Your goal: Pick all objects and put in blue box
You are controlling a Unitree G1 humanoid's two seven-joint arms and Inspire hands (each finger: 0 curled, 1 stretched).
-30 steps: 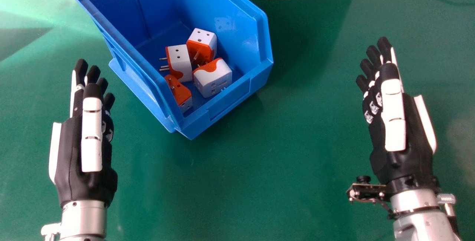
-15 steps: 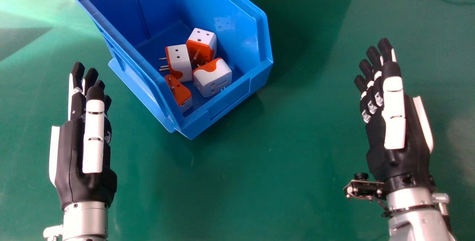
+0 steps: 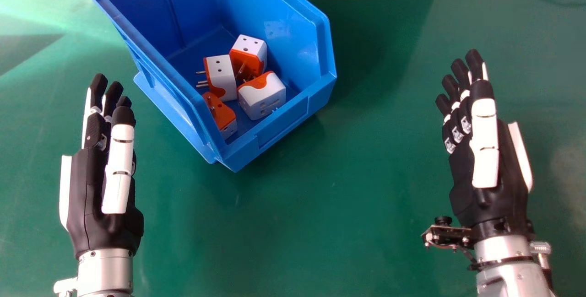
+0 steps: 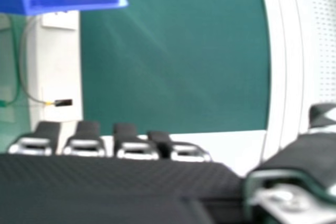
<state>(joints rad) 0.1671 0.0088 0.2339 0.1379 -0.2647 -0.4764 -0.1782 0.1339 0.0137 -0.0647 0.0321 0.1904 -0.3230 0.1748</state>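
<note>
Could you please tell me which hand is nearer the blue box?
The left hand, close beside the box's left side; the right hand is farther off, to its right.

Head view downward, close right hand view, blue box (image 3: pixel 281 125) shared

No readable text or labels

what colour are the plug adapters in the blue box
White and orange, best seen in the head view.
</note>
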